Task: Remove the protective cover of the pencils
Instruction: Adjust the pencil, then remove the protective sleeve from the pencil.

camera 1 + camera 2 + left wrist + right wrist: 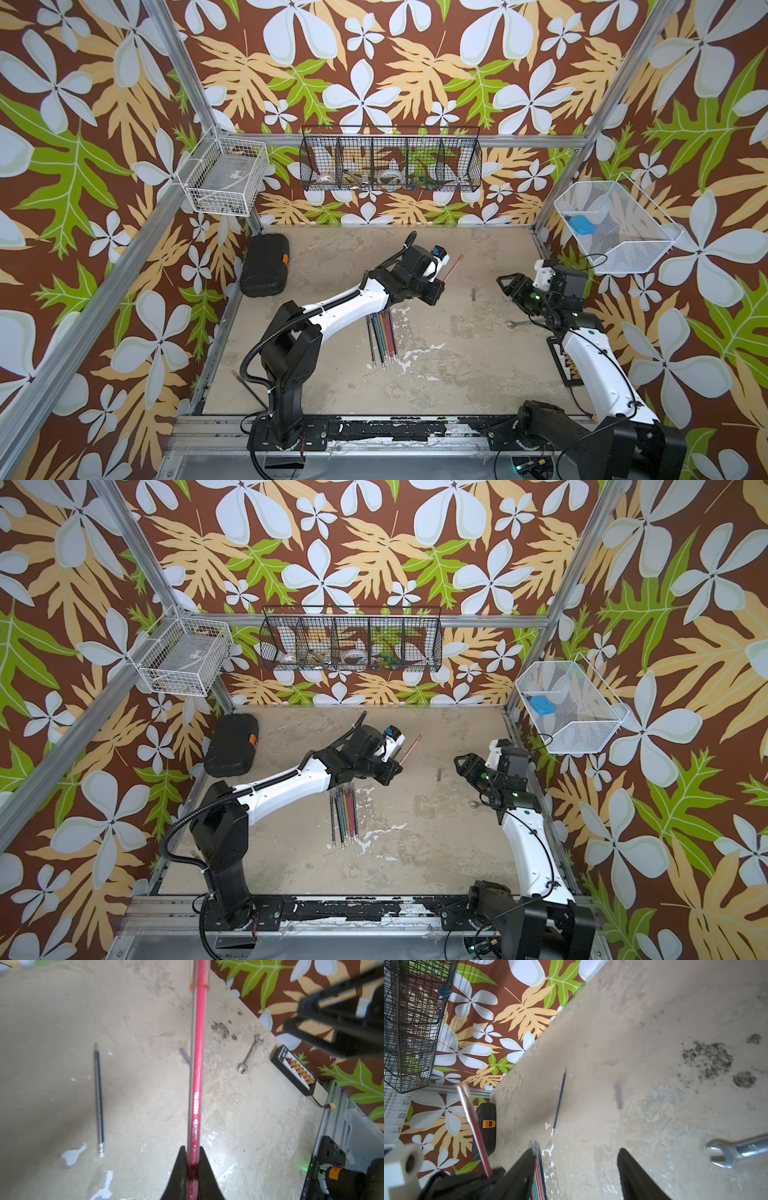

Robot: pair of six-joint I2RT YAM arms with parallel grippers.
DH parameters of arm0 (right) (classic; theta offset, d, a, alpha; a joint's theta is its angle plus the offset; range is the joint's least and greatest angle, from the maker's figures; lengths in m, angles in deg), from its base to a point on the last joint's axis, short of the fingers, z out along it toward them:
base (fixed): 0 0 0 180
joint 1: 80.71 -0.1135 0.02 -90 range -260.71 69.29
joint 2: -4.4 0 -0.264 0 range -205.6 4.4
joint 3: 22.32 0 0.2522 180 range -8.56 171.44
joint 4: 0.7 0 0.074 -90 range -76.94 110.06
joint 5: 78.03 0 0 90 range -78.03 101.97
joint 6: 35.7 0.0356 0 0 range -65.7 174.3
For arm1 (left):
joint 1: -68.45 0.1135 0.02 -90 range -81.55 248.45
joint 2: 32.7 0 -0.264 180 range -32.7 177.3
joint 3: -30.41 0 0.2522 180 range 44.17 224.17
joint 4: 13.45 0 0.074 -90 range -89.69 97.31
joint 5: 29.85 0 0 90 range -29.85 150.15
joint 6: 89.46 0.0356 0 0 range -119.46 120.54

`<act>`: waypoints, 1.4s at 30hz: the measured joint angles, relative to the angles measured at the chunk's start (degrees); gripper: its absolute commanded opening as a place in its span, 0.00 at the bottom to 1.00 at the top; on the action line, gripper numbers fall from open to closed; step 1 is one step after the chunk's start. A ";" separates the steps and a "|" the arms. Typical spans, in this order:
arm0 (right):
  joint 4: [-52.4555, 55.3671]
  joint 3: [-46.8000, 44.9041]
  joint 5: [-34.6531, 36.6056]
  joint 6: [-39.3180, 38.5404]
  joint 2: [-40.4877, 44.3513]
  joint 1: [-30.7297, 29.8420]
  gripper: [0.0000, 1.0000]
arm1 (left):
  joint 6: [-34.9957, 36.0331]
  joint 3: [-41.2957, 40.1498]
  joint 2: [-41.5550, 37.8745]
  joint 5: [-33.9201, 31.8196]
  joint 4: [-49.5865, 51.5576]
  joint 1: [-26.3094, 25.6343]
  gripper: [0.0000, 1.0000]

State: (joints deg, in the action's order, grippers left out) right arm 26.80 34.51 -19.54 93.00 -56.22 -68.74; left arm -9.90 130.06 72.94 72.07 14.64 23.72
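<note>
The left claw (192, 1167) clenches a red pencil (197, 1064) near one end. The shaft runs straight out ahead of its jaws, a clear sleeve (200, 972) apparently capping the far tip. The right claw (576, 1150), jaws parted and empty, hangs well apart, off to the side of that tip. Most of the other pencils (382, 336) lie bundled below on a scuffed beige tabletop (457, 365) — floral walls (374, 62) all round.

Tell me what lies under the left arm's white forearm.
A row of long thin coloured pencils lies on the mottled beige table, with the silvery ends showing. Their far ends are covered by the white forearm, so any covers there cannot be seen.
</note>
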 measured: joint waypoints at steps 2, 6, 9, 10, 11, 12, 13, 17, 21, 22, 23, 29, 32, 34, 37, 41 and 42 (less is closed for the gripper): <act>-0.39 -2.78 -3.02 -0.70 2.16 0.61 0.64 | 0.07 -0.13 -0.81 -1.09 -0.02 2.03 0.00; -0.83 -7.58 -6.08 -1.27 4.33 1.09 0.63 | 0.72 -0.46 -2.86 -2.12 0.87 3.96 0.00; -0.85 -10.05 -7.45 -1.49 5.31 1.09 0.63 | 2.51 -2.49 -6.64 -4.37 1.05 4.33 0.00; -0.85 -10.91 -7.93 -1.68 5.64 1.09 0.63 | 3.17 -3.91 -8.37 -4.55 0.83 4.42 0.00; -0.85 -11.72 -8.48 -1.88 6.01 1.07 0.63 | 3.30 -5.46 -9.92 -4.59 0.31 4.44 0.00; -0.87 -12.63 -8.81 -2.05 6.47 1.09 0.63 | 3.58 -7.02 -11.26 -4.55 -0.09 4.44 0.00; -0.87 -13.60 -9.07 -2.25 7.06 1.09 0.63 | 3.89 -8.74 -12.57 -4.44 -0.35 4.44 0.00; -0.66 -16.87 -10.14 -3.06 9.90 1.09 0.63 | 4.42 -13.11 -14.62 -0.72 -1.38 4.44 0.00; 0.07 -17.38 -10.86 -4.46 12.37 1.09 0.60 | 4.57 -15.72 -15.10 2.78 -2.16 4.44 0.00; 0.09 -17.44 -10.95 -4.83 12.96 1.09 0.60 | 4.63 -16.33 -15.17 3.43 -2.49 4.44 0.00; 0.31 -17.49 -10.99 -5.22 13.57 1.09 0.59 | 4.70 -16.76 -15.15 3.80 -2.75 4.44 0.00; 0.20 -17.84 -12.11 -6.27 15.82 1.09 0.58 | 4.42 -15.26 -10.03 8.44 -3.80 4.37 0.00; -1.27 -17.33 -13.88 -6.08 15.28 1.09 0.57 | 3.48 -13.51 -7.85 11.02 -3.91 4.26 0.00; -2.82 -16.50 -15.58 -5.66 13.88 1.07 0.56 | 3.02 -13.18 -7.32 12.55 -4.26 4.07 0.00; -6.47 -15.96 -18.01 -3.96 12.02 0.74 0.54 | 2.75 -13.14 -6.54 13.88 -4.33 3.30 0.00; -11.30 -14.82 -19.54 -1.07 9.68 -2.36 0.54 | 2.80 -12.57 -5.46 14.64 -3.82 1.55 0.00; -12.33 -13.79 -19.50 -0.39 8.68 -3.96 0.53 | 2.80 -12.17 -5.05 15.02 -3.72 1.07 0.00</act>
State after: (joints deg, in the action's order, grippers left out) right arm 14.47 20.72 -39.03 92.61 -47.54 -72.70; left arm -7.10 117.88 67.90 87.09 10.93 24.79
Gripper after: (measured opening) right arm 0.536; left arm 0.101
